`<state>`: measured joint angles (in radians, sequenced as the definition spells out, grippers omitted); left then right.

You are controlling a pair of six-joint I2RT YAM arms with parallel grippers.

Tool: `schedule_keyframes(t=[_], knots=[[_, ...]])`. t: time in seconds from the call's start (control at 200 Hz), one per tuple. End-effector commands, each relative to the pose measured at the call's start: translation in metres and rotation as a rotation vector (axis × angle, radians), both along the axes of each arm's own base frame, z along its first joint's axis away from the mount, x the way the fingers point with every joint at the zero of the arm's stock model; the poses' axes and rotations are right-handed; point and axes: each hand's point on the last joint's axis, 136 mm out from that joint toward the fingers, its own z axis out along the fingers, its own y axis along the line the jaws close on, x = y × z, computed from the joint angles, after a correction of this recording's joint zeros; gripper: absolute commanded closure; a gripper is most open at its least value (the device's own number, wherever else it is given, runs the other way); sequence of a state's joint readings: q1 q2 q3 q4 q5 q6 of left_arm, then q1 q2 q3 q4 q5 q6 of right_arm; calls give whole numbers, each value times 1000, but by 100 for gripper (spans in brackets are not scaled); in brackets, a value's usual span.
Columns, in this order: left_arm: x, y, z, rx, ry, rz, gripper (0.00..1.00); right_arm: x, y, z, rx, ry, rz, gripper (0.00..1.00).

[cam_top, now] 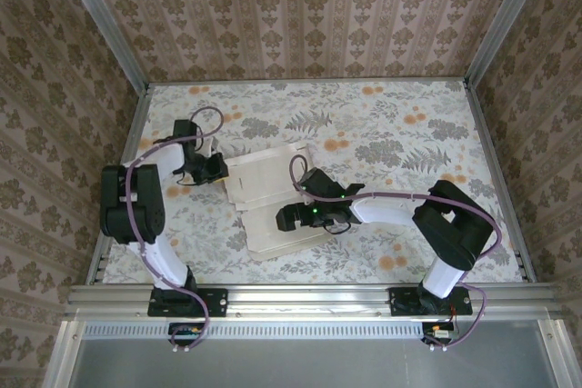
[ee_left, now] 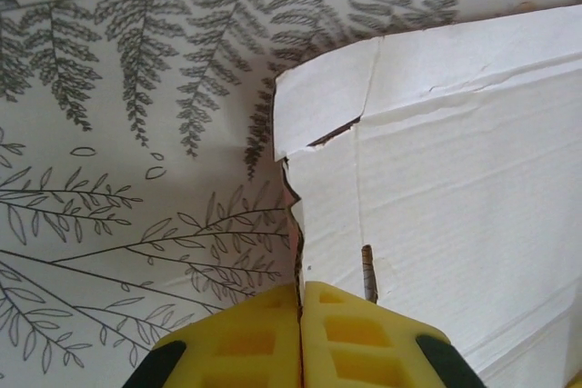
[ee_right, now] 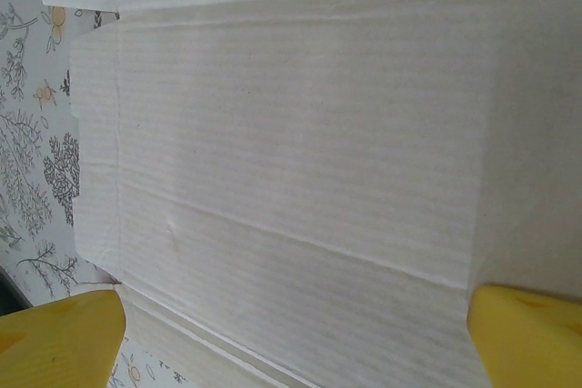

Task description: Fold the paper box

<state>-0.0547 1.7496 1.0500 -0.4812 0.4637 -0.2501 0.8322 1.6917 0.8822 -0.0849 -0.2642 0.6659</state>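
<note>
On the left, we see the left gripper (ee_left: 300, 290) with its yellow pads (ee_left: 355, 338) pressed flat together. The cut edge of the paper box (ee_left: 436, 179) runs straight into the seam between them, so we judge it is pinching the sheet's left edge, just below a corner flap. That grip makes sense to us as an anchor. It holds thin card firmly by its border, so a panel can be lifted or kept from sliding while the other arm works.

The box lies unfolded near the middle of the table (cam_top: 409, 134), between the two arms, with its pale off-white inner side up. It is thin card with a faint ribbed grain. Straight score lines run across it, marking off panels, narrow flaps and small tabs. Near the pinched edge a die-cut slit opens a little at the flap's root, and the outline there is notched. Under it the table covering is printed with grey ferns and orange blossoms.

On the right, the right gripper (cam_top: 300, 217) hangs low over the sheet's near half with its jaws spread wide. One yellow finger (ee_right: 64, 333) sits over the sheet's left border and the other over a score line on the right, with nothing between them. We read this as a stance for pressing or straddling a panel. No crease looks raised yet, so we judge the folding has barely begun.
</note>
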Motion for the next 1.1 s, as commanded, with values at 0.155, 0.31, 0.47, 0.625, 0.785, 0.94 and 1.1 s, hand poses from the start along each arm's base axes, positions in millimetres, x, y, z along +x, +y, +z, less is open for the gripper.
schedule_keyframes(t=[0.155,0.31,0.47,0.625,0.785,0.94,1.1], knots=[[-2,-31,34,-134,-195,-80,93,0,-13,-15,-26,14,-97,1],[-6,-40,47,-125,-272,-126,93,0,-18,-17,-34,11,-127,1],[-11,-36,43,-54,-279,-131,93,1,-21,-17,-32,7,-146,1],[-6,-26,41,11,-292,-109,93,-4,-15,-14,-5,11,-107,2],[2,-17,33,67,-286,-102,93,-8,-13,-6,7,-4,-63,2],[8,-12,25,104,-266,-104,93,-13,-14,-2,-9,-4,-25,4],[6,-10,19,120,-253,-106,92,-24,-15,2,-28,10,18,19]])
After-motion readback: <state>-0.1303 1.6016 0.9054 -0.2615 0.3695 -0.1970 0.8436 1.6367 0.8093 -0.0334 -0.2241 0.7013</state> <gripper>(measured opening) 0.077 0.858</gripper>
